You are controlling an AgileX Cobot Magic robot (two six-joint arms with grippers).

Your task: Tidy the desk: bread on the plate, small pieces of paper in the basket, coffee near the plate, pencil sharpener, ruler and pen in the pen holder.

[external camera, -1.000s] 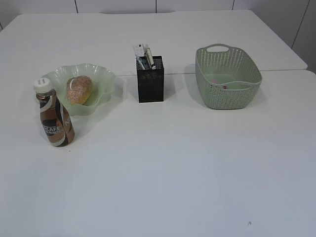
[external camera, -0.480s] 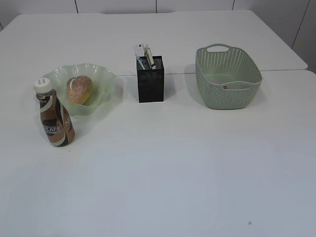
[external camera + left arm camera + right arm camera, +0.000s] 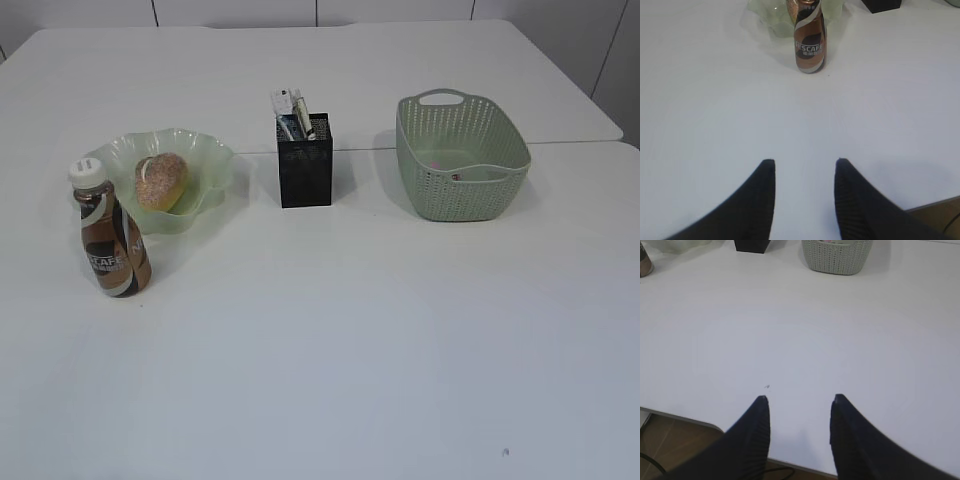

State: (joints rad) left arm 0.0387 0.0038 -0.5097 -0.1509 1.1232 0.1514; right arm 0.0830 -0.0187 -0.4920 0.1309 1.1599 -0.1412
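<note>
In the exterior view we see a white table (image 3: 330, 340) with everything lined up across its far half. At the left a pale green, wavy-rimmed plate (image 3: 210, 160) holds a round, sugar-dusted bread roll (image 3: 161, 180). Just in front of the plate's left edge stands the coffee bottle (image 3: 112, 232), upright, brown with a white cap and swirling label. In the middle sits a black mesh pen holder (image 3: 305, 172), with a pen (image 3: 302, 113) and other white-tipped items poking out of its top; we cannot tell these apart. To the right is a grey-green woven basket (image 3: 440, 190) with handles, and something small and pinkish lies inside it, too small to identify. Neither arm shows here.

From the left wrist view, we look past the left gripper (image 3: 804, 170), its two dark fingers spread apart and holding nothing, over bare table. The coffee bottle (image 3: 809, 40) stands ahead, with the plate (image 3: 765, 15) directly behind it.

In the right wrist view, the right gripper (image 3: 799, 405) also has its fingers apart and empty, near the table's front edge. The basket (image 3: 837, 257) and pen holder (image 3: 752, 245) sit well beyond it.
</note>
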